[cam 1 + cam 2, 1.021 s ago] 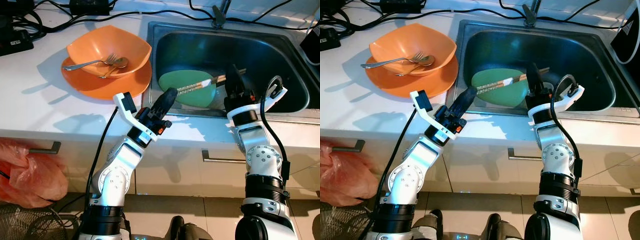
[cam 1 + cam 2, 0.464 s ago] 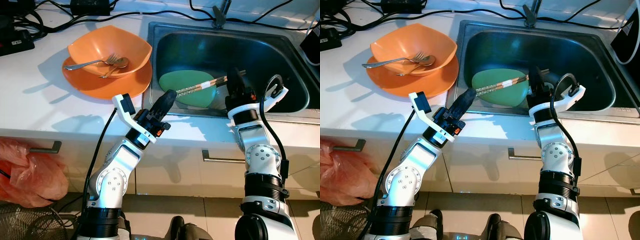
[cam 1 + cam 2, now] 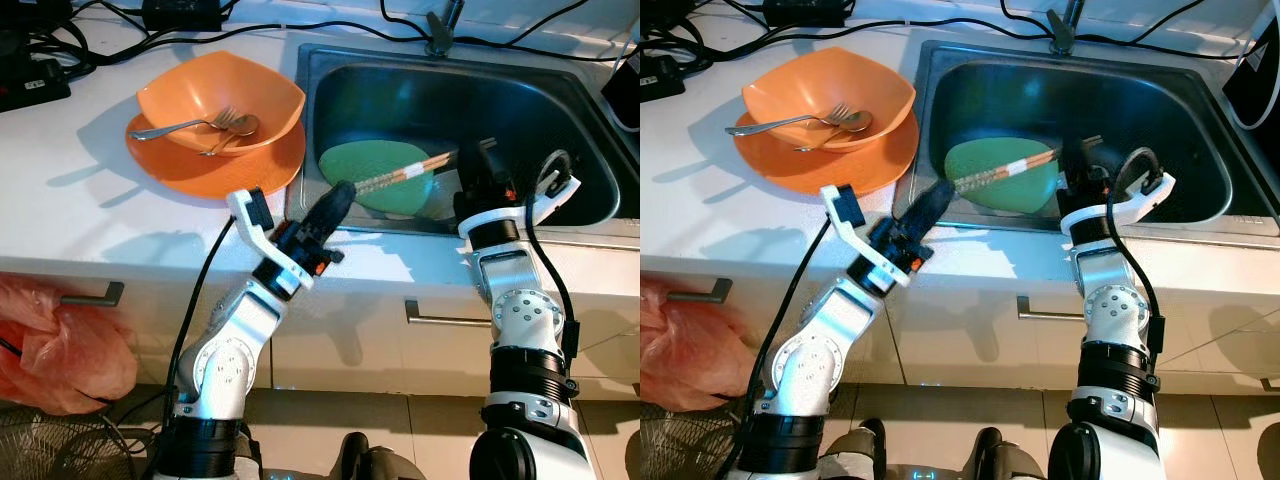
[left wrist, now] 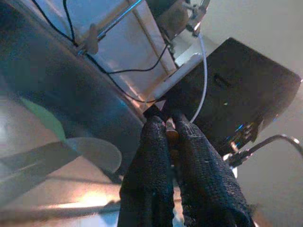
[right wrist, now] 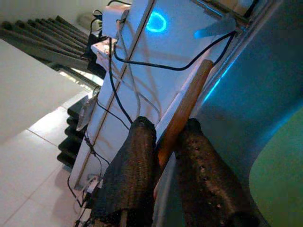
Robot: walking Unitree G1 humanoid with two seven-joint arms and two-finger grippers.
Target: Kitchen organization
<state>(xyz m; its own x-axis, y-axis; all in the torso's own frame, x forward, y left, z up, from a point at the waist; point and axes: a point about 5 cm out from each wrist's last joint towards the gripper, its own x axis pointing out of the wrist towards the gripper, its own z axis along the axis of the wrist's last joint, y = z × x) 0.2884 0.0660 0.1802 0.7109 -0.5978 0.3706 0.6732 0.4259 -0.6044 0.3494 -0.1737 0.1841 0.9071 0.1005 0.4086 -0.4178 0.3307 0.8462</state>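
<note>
Spanning both jaws: chopsticks (image 3: pixel 400 173).

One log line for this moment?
left end effector: shut on chopsticks | right end effector: shut on chopstick | over sink

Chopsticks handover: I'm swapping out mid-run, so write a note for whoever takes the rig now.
Left gripper: shut on the chopsticks, at their near end by the sink front edge.
Right gripper: shut on a wooden stick over the sink.
Chopsticks lie across above the green plate in the sink.
Done: orange bowl with fork and spoon stacked on orange plate on the counter.
Left: move chopsticks and green plate out.
</note>
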